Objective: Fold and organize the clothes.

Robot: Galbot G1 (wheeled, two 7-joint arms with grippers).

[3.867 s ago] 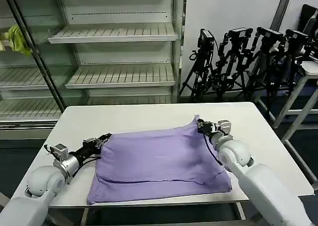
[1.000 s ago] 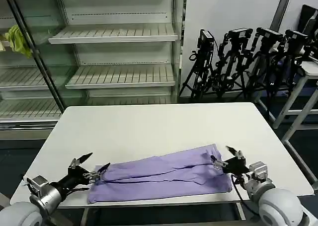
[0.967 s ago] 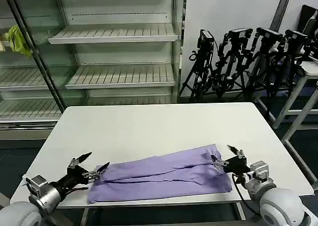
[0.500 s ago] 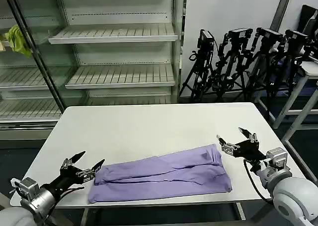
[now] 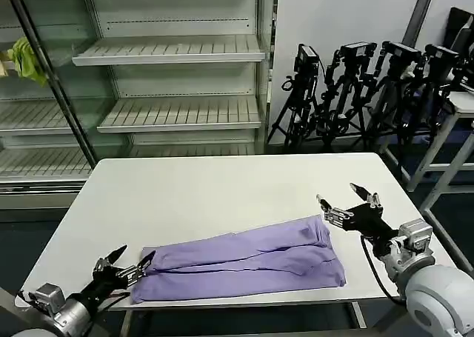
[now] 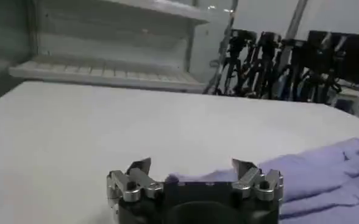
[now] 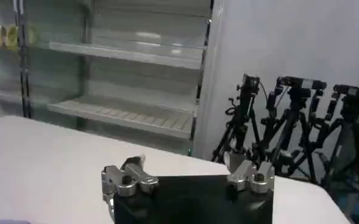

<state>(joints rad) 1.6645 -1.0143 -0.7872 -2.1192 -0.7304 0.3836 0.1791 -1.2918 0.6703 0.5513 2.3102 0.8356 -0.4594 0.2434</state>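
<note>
While folded, T-shirt [image 5: 244, 259] lies on table.

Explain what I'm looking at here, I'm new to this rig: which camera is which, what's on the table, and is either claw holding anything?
This is a two-armed robot. The wide picture comes from its head, looking down at a white table. On it lies a light purple thin T-shirt, folded into a long band near the front edge. The other two pictures come from cameras on each wrist. The left gripper sits open at the band's left end; the right gripper hangs open higher up, near its right end. Neither holds anything.
</note>
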